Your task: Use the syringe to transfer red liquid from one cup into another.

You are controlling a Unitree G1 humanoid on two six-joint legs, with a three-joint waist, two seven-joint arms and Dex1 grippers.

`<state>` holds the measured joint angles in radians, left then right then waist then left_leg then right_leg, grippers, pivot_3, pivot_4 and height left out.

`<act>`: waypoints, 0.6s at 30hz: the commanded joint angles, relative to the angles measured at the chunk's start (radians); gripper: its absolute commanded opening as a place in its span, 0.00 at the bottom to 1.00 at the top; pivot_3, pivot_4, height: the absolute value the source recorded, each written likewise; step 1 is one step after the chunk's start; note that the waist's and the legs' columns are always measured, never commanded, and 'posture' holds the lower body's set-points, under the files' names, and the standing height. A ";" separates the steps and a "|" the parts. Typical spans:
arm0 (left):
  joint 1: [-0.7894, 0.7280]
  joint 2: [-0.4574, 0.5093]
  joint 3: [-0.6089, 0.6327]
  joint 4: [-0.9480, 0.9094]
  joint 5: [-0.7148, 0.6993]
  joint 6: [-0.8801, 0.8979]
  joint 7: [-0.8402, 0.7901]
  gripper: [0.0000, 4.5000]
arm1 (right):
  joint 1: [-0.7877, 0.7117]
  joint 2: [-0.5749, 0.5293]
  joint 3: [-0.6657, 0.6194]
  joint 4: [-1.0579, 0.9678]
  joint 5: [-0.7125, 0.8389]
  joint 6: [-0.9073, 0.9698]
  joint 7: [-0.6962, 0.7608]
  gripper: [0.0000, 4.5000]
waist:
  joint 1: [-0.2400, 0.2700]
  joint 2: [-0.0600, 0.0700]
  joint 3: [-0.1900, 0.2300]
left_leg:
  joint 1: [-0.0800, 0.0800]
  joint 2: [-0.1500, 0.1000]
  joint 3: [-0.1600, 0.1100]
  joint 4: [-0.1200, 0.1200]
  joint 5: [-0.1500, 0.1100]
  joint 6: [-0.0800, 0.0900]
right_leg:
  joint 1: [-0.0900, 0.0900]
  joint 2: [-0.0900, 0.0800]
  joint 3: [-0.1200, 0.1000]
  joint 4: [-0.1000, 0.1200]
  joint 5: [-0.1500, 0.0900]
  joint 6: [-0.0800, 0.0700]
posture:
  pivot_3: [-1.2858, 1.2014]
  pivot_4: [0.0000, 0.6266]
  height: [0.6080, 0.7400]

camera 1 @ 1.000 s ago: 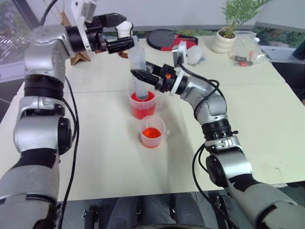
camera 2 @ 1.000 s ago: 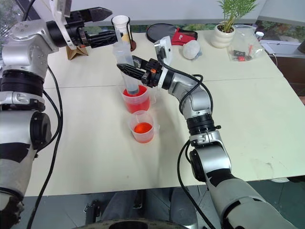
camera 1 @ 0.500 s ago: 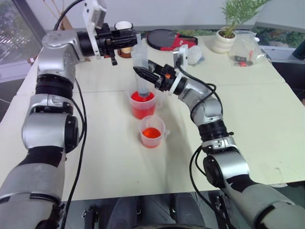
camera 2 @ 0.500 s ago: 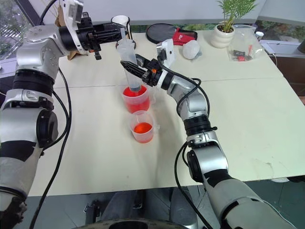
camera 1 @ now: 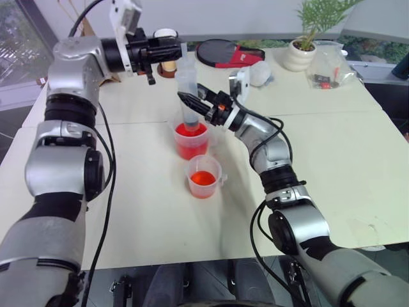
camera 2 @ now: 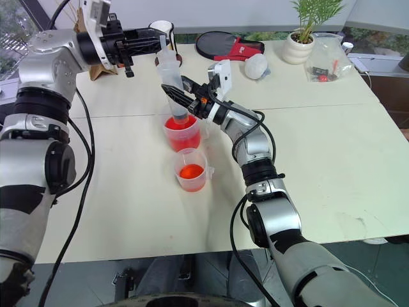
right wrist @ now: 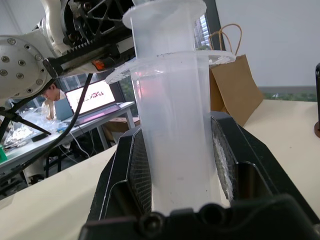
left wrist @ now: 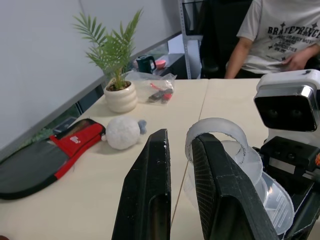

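I see the large clear plastic syringe point(camera 1: 188, 89) standing tip-down in the taller clear plastic cup of red liquid point(camera 1: 191, 140) at mid-worktop point(camera 1: 332, 147). The shorter clear plastic cup point(camera 1: 204, 177) sits just beside it at 5 o'clock. My right pincer point(camera 1: 186, 100) meets the barrel from 3 o'clock; my left pincer point(camera 1: 177, 49) sits at the plunger top, from 9 o'clock. The potted green plant point(camera 1: 305, 39) stands well apart at 2 o'clock.
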<state>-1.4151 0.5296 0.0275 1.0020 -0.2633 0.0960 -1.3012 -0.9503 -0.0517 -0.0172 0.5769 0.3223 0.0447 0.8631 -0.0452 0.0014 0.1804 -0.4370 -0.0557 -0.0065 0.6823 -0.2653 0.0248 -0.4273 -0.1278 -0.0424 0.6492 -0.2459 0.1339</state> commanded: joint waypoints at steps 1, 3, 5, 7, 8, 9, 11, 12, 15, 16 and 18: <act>-0.105 0.042 0.094 -0.023 -0.041 -0.033 0.057 0.15 | 0.028 0.029 0.076 0.006 -0.037 -0.008 0.052 0.30 | 0.000 0.000 0.000 | 0.000 0.000 0.000 0.000 0.000 0.000 | 0.000 0.000 0.000 0.000 0.000 0.000 | 0.52 0.24 1.00; -0.103 0.042 0.088 -0.026 -0.037 -0.030 0.050 0.15 | 0.028 0.030 0.074 0.006 -0.037 -0.010 0.049 0.30 | 0.000 0.000 0.000 | 0.000 0.000 0.000 0.000 0.000 0.000 | 0.000 0.000 0.000 0.000 0.000 0.000 | 0.52 0.24 1.00; -0.096 0.044 0.082 -0.032 -0.032 -0.026 0.042 0.15 | 0.023 0.034 0.062 0.009 -0.032 -0.012 0.035 0.30 | 0.000 0.000 0.000 | 0.000 0.000 0.000 0.000 0.000 0.000 | 0.000 0.000 0.000 0.000 0.000 0.000 | 0.52 0.24 1.00; -0.080 0.054 0.072 -0.044 -0.028 -0.001 0.024 0.20 | 0.012 0.032 0.040 -0.006 -0.017 -0.006 0.014 0.30 | -0.001 0.000 0.000 | 0.000 0.000 0.000 0.000 0.000 0.000 | 0.000 0.000 0.000 0.000 0.000 0.000 | 0.52 0.24 1.00; -0.068 0.061 0.064 -0.054 -0.026 0.012 0.008 0.27 | 0.007 0.030 0.030 -0.019 -0.009 0.000 0.005 0.30 | -0.002 0.000 0.000 | 0.000 0.000 0.000 0.000 0.000 0.000 | 0.000 0.000 0.000 0.000 0.000 0.000 | 0.52 0.24 1.00; -0.056 0.066 0.058 -0.065 -0.023 0.022 -0.004 0.33 | 0.001 0.028 0.023 -0.033 -0.002 0.006 -0.003 0.30 | -0.003 0.000 0.000 | 0.000 0.000 0.000 0.000 0.000 0.000 | 0.000 0.000 0.000 0.000 0.000 0.000 | 0.52 0.24 1.00; -0.007 0.088 0.040 -0.113 -0.030 0.077 -0.059 0.53 | -0.009 0.022 0.008 -0.064 0.012 0.018 -0.020 0.30 | -0.006 0.000 0.000 | 0.000 0.000 0.000 0.000 0.000 0.000 | -0.001 0.000 0.000 0.000 0.000 0.000 | 0.52 0.24 1.00; 0.023 0.102 0.031 -0.143 -0.035 0.112 -0.091 0.63 | -0.011 0.019 0.004 -0.077 0.015 0.022 -0.026 0.30 | -0.008 0.000 0.000 | 0.000 0.000 0.000 -0.001 0.000 0.000 | -0.001 0.000 0.000 0.000 0.000 0.000 | 0.52 0.24 1.00; 0.108 0.146 0.024 -0.207 -0.030 0.161 -0.116 0.73 | -0.011 0.008 -0.003 -0.105 0.022 0.035 -0.036 0.30 | -0.010 0.000 0.000 | 0.000 0.000 0.000 -0.001 0.000 0.000 | -0.001 0.000 0.000 0.000 0.000 0.000 | 0.52 0.24 1.00; 0.139 0.168 0.027 -0.231 -0.036 0.192 -0.128 0.73 | -0.012 0.004 -0.007 -0.114 0.025 0.040 -0.041 0.30 | -0.011 0.000 0.000 | 0.000 0.000 0.000 -0.001 0.000 0.000 | -0.001 0.000 0.000 0.001 0.000 0.000 | 0.52 0.24 1.00; 0.193 0.206 0.041 -0.278 -0.055 0.252 -0.137 0.73 | -0.014 -0.004 -0.013 -0.126 0.031 0.049 -0.047 0.30 | -0.014 0.000 0.000 | 0.000 0.000 0.000 0.000 0.000 0.000 | -0.001 0.000 0.001 0.001 0.000 0.000 | 0.52 0.24 1.00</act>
<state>-1.2093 0.7060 0.0367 0.7784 -0.2938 0.3151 -1.4282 -0.9470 -0.0543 -0.0117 0.5070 0.3306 0.0964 0.8208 -0.0591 0.0018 0.1805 -0.4369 -0.0553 -0.0070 0.6821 -0.2651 0.0244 -0.4278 -0.1276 -0.0417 0.6503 -0.2459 0.1339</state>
